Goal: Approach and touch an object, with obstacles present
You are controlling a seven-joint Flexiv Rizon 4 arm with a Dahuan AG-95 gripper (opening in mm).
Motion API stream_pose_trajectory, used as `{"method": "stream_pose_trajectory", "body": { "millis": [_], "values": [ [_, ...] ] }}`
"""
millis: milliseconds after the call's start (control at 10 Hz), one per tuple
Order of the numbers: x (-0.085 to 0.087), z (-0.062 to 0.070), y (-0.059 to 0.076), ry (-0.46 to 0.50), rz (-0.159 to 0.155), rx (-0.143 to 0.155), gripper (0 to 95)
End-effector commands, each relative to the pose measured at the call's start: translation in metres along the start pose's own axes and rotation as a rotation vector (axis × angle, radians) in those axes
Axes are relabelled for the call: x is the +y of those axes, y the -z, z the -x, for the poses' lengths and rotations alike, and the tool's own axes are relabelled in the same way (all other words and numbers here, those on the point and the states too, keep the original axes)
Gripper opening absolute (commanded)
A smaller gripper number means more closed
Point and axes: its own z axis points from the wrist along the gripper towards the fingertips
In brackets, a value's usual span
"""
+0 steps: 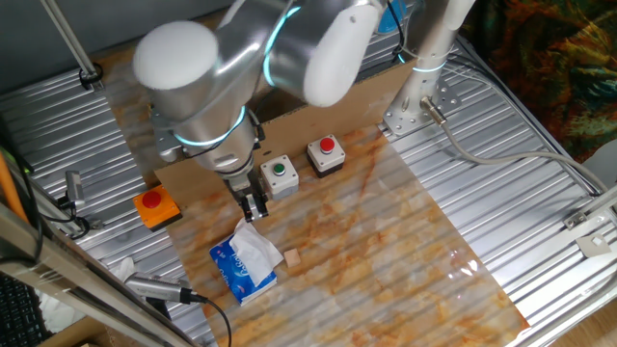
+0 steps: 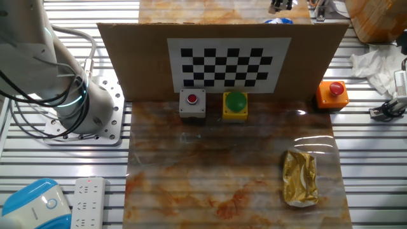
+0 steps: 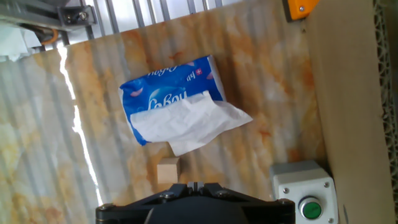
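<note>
Your gripper (image 1: 254, 209) hangs well above the tissue pack (image 1: 245, 262), jaws together as far as I can tell. The cardboard wall (image 1: 318, 120) stands behind the green button box (image 1: 281, 175), so descend straight onto the pack, clear of both.

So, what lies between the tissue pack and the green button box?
Only bare marbled tabletop, as the hand view shows; nothing stands between the tissue pack and green button box. In one fixed view the claw hangs over that stretch.
</note>
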Motion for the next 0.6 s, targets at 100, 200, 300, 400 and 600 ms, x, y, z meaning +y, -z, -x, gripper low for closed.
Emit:
{"method": "stream_pose_trajectory", "body": {
  "millis": [100,200,300,400,600],
  "values": [
    [-0.0014,-0.0022,-0.0002,-0.010,0.004,-0.005,0.0],
    [-0.0014,-0.0022,-0.0002,-0.012,0.003,-0.003,0.0],
    [-0.0014,-0.0022,-0.0002,-0.014,0.001,-0.002,0.0],
    [-0.0014,-0.0022,-0.0002,-0.016,-0.001,0.000,0.0],
    [-0.0014,-0.0022,-0.0002,-0.020,-0.001,0.003,0.0]
  ]
}}
